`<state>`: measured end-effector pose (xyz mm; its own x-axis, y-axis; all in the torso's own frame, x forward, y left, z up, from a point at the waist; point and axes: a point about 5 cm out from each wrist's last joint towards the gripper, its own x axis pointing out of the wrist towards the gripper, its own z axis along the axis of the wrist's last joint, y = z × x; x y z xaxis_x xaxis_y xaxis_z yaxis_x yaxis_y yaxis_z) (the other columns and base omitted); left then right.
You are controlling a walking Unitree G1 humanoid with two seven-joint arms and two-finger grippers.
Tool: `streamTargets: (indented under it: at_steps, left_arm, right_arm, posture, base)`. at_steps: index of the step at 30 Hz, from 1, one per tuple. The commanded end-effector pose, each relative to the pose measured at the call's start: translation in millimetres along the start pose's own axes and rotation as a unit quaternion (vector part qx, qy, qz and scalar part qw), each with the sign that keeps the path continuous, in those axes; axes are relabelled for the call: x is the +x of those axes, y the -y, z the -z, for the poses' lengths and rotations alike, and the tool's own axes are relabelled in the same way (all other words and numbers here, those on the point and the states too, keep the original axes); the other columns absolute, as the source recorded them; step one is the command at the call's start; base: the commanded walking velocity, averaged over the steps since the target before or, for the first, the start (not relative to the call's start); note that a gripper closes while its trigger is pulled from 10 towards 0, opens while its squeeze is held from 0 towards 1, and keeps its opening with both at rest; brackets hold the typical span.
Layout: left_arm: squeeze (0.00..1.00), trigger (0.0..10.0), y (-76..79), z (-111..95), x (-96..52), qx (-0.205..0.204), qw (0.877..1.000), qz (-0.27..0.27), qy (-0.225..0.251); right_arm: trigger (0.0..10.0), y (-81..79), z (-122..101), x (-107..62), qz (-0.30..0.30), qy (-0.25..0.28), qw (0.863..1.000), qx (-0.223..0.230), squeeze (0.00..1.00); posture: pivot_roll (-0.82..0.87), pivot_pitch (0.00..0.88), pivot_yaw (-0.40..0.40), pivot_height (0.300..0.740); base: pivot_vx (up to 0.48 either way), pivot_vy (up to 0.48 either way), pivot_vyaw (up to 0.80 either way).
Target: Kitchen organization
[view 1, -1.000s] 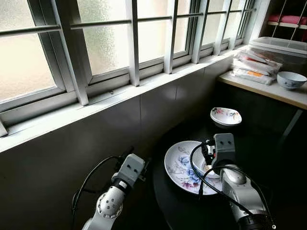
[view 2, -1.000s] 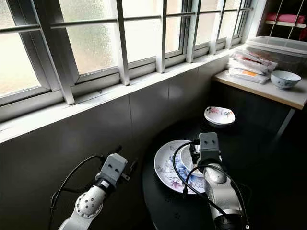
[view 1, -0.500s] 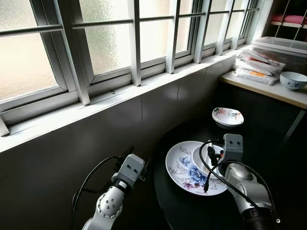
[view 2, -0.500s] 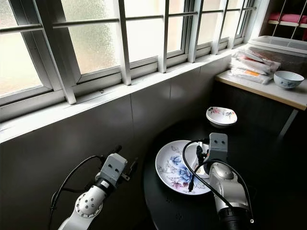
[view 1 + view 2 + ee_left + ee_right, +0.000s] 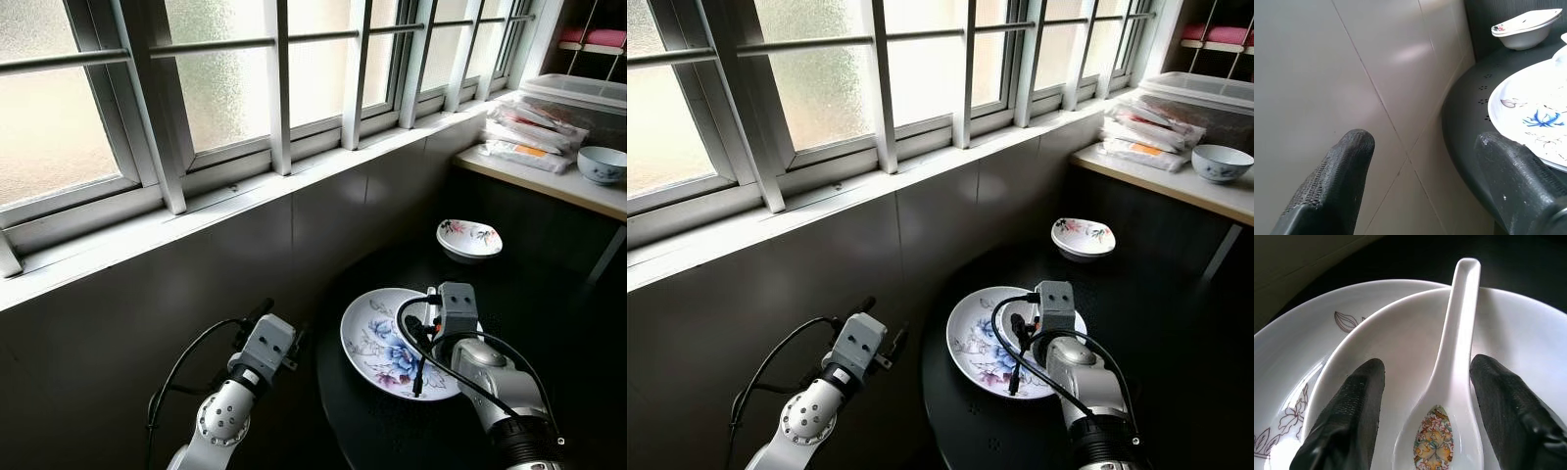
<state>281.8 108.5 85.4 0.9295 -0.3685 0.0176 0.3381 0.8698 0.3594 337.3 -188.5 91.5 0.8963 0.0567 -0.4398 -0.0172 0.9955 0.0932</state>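
Observation:
A large white plate (image 5: 377,345) with blue flowers lies on the round black table (image 5: 558,294). On the plate sits a small white bowl (image 5: 1528,347), and a white ceramic spoon (image 5: 1458,342) with a painted flower lies in it. My right gripper (image 5: 1427,377) hovers low over the bowl, open, one black finger (image 5: 1352,406) on each side of the spoon without closing on it. My left gripper (image 5: 1425,147) is open and holds nothing, beside the tiled wall just left of the table's edge.
A small floral dish (image 5: 469,238) stands at the table's far side. The counter at the right holds a blue-patterned bowl (image 5: 601,164), wrapped packets (image 5: 529,142) and a clear lidded box (image 5: 578,93). A window sill (image 5: 245,201) runs along the wall.
My right wrist swung a little to the right and came back left over the small bowl. The left arm has stayed where it was.

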Motion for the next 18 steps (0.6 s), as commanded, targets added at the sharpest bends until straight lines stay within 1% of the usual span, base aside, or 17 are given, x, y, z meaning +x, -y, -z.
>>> streamTargets:
  at_steps: [1, 3, 5, 9, 13, 14, 15, 16, 17, 18]
  left_arm:
    - [0.00, 10.0, -1.3, 0.8, 1.0, 0.001, 1.000, -0.001, -0.004]
    - [0.00, 10.0, -1.2, 1.0, 0.8, 0.001, 1.000, -0.001, -0.004]
    - [0.00, 10.0, -1.0, 1.5, 0.6, 0.001, 1.000, 0.000, -0.005]
    - [0.00, 10.0, -1.0, 1.7, 0.8, 0.000, 1.000, 0.001, -0.006]
    - [0.00, 10.0, -0.7, 2.5, 0.4, -0.001, 1.000, 0.000, -0.007]
    - [0.00, 10.0, -0.6, 2.5, 0.5, -0.001, 1.000, 0.000, -0.007]
    - [0.00, 10.0, -0.5, 2.5, 0.5, -0.001, 1.000, 0.000, -0.007]
    - [0.00, 10.0, -0.5, 2.6, 0.5, -0.001, 1.000, 0.000, -0.007]
    - [0.00, 10.0, -0.4, 2.6, 0.6, -0.002, 1.000, 0.000, -0.007]
    - [0.00, 10.0, -0.4, 2.6, 0.6, -0.002, 1.000, 0.000, -0.007]
  right_arm:
    - [10.0, 1.3, 1.7, 0.6, -0.004, -0.014, 1.000, 0.016, 0.00]
    - [10.0, 1.5, 3.0, 0.9, -0.005, -0.018, 0.999, 0.026, 0.00]
    - [10.0, 3.6, 7.7, 1.9, -0.001, -0.036, 0.998, 0.054, 0.00]
    - [10.0, 5.8, 10.3, 2.3, 0.003, -0.043, 0.997, 0.057, 0.00]
    - [10.0, 4.7, 12.7, 2.2, -0.002, -0.048, 0.997, 0.057, 0.00]
    - [8.4, 4.4, 12.5, 2.2, -0.005, -0.047, 0.997, 0.059, 0.00]
    - [8.4, 4.2, 12.3, 2.2, -0.006, -0.045, 0.997, 0.060, 0.00]
    - [4.8, 4.1, 12.3, 2.2, -0.007, -0.046, 0.997, 0.062, 0.00]
    - [4.2, 4.2, 12.4, 2.2, -0.007, -0.047, 0.997, 0.063, 0.00]
    - [4.2, 4.2, 12.4, 2.2, -0.007, -0.047, 0.997, 0.063, 0.00]
  posture:
    - [-0.01, 0.000, -0.005, 0.740]
    - [-0.01, 0.000, -0.005, 0.740]
    - [-0.01, 0.000, -0.003, 0.740]
    - [-0.01, 0.000, -0.003, 0.740]
    - [-0.01, 0.000, -0.004, 0.740]
    - [-0.01, 0.000, -0.004, 0.740]
    - [-0.01, 0.000, -0.004, 0.740]
    - [-0.01, 0.000, -0.004, 0.740]
    - [-0.01, 0.000, -0.005, 0.740]
    - [-0.01, 0.000, -0.005, 0.740]
  base:
    - [0.000, 0.000, 0.00]
    - [0.000, 0.000, 0.00]
    - [0.000, 0.000, 0.00]
    - [0.000, 0.000, 0.00]
    - [0.000, 0.000, 0.00]
    - [0.000, 0.000, 0.00]
    - [0.000, 0.000, 0.00]
    - [0.000, 0.000, 0.00]
    - [0.000, 0.000, 0.00]
    - [0.000, 0.000, 0.00]
